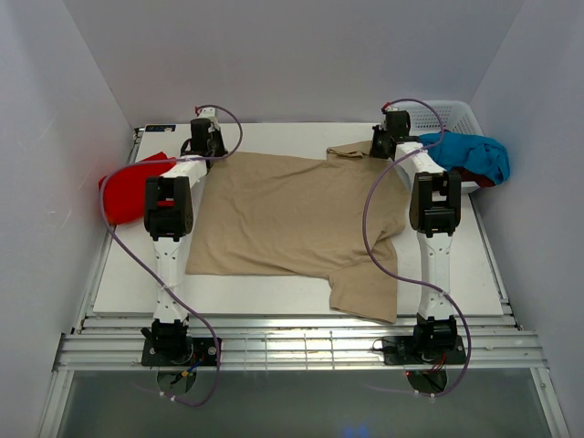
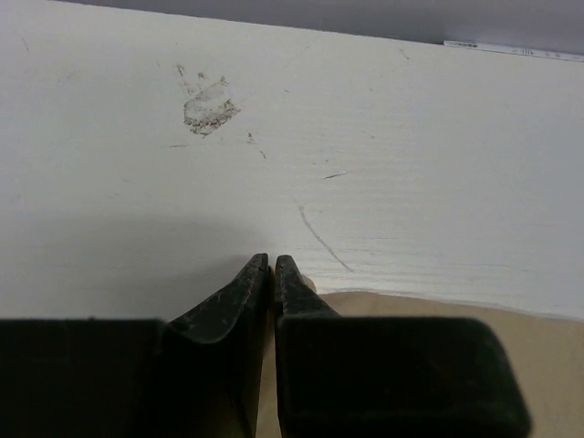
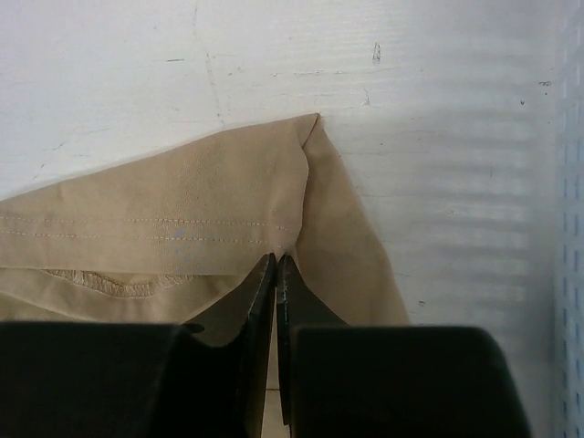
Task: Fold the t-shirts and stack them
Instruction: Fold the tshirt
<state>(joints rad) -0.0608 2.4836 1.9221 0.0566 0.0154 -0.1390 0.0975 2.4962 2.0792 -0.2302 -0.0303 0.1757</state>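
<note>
A tan t-shirt (image 1: 292,214) lies spread flat on the white table (image 1: 274,292), one sleeve hanging toward the near edge. My left gripper (image 1: 206,139) is at the shirt's far left corner. In the left wrist view the left gripper (image 2: 272,260) has its jaws closed, with tan cloth (image 2: 547,365) between and beside them. My right gripper (image 1: 384,142) is at the far right sleeve. In the right wrist view the right gripper (image 3: 276,260) is shut on a fold of the tan cloth (image 3: 182,201). A bright red t-shirt (image 1: 128,187) lies at the left edge.
A white basket (image 1: 447,114) stands at the far right with a turquoise-blue t-shirt (image 1: 470,153) and a dark red one (image 1: 474,175) draped over its rim. White walls close in on the left, right and back. A scuff mark (image 2: 210,109) is on the table.
</note>
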